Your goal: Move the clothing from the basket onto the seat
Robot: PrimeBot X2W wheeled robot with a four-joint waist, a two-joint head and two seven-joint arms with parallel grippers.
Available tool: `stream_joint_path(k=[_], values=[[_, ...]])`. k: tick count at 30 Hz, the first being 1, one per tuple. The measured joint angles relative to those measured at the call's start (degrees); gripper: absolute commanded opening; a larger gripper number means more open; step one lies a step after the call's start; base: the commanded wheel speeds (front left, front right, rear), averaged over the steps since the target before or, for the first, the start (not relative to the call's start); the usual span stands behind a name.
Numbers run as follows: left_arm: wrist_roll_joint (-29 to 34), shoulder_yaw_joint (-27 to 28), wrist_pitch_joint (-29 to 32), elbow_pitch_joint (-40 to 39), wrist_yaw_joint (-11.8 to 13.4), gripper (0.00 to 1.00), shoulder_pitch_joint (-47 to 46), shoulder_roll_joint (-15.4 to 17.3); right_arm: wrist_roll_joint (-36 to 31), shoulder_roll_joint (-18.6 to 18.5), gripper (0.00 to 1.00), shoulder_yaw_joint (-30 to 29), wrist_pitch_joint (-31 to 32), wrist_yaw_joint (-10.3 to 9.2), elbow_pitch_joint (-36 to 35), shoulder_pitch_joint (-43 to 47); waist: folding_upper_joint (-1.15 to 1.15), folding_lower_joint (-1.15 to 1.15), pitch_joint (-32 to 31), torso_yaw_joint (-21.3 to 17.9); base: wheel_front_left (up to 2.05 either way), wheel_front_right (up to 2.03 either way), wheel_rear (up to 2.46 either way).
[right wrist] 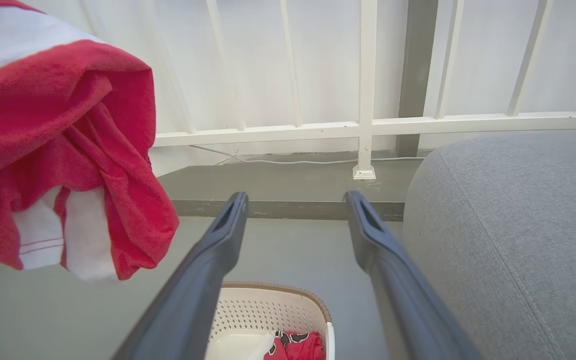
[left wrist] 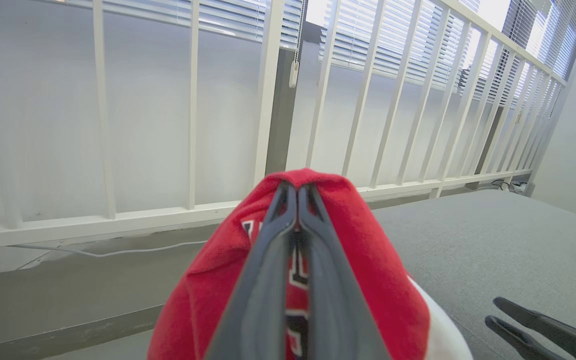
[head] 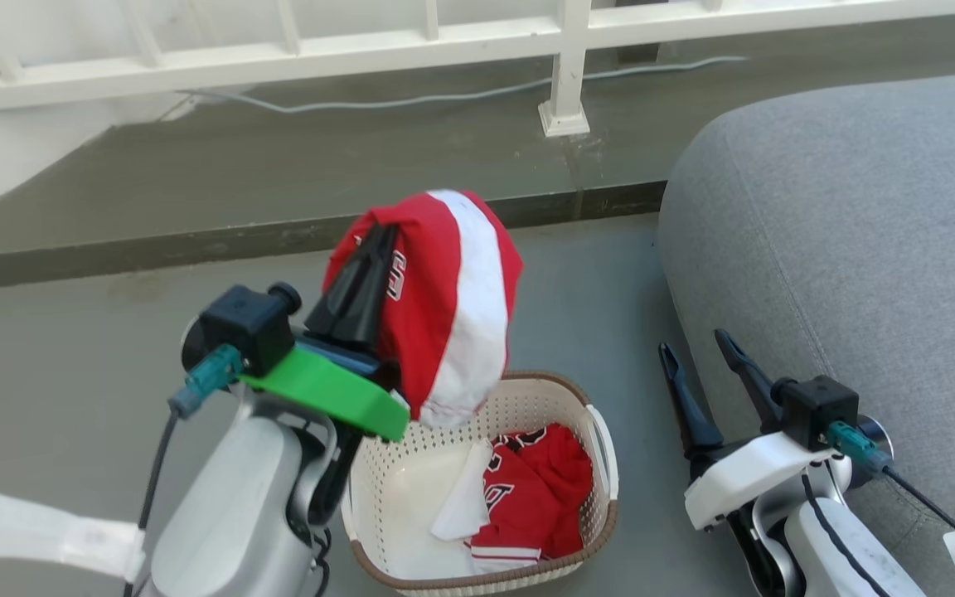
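My left gripper (head: pixel 382 236) is shut on a red garment with a broad white stripe (head: pixel 461 307), which hangs in the air above the basket (head: pixel 602 448). In the left wrist view its fingertips (left wrist: pixel 297 192) pinch the top of the red cloth (left wrist: pixel 373 250). The cream perforated basket stands on the floor and holds another red garment (head: pixel 540 489) and a white fabric piece (head: pixel 465 497). My right gripper (head: pixel 697 348) is open and empty beside the grey seat (head: pixel 859 232). The right wrist view shows the hanging garment (right wrist: pixel 68 145) at upper left, the basket (right wrist: pixel 268 310) below and the seat (right wrist: pixel 518 225) to the right.
A white railing (head: pixel 564 66) with a post stands behind on a raised floor step (head: pixel 278 232). A grey cable (head: pixel 411 99) runs along the floor under it. A white paper tag (head: pixel 55 535) hangs off my left arm at the lower left.
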Motion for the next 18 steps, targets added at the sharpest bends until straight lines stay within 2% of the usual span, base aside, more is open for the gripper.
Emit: stream_joint_path(k=[6, 18], values=[[0.4, -0.8, 0.0, -5.5, 0.0, 0.00, 3.2, 0.1, 0.0, 0.0, 1.00, 0.6, 0.0, -0.01, -0.3, 1.3, 0.00, 0.00, -1.3, -0.1, 0.00, 0.00, 0.00], [1.0, -2.2, 0.0, -9.8, 0.3, 0.00, 7.2, 0.9, 0.0, 0.1, 1.00, 1.0, 0.2, -0.02, -1.4, 1.8, 0.00, 0.00, -1.6, -0.4, 0.00, 0.00, 0.00]])
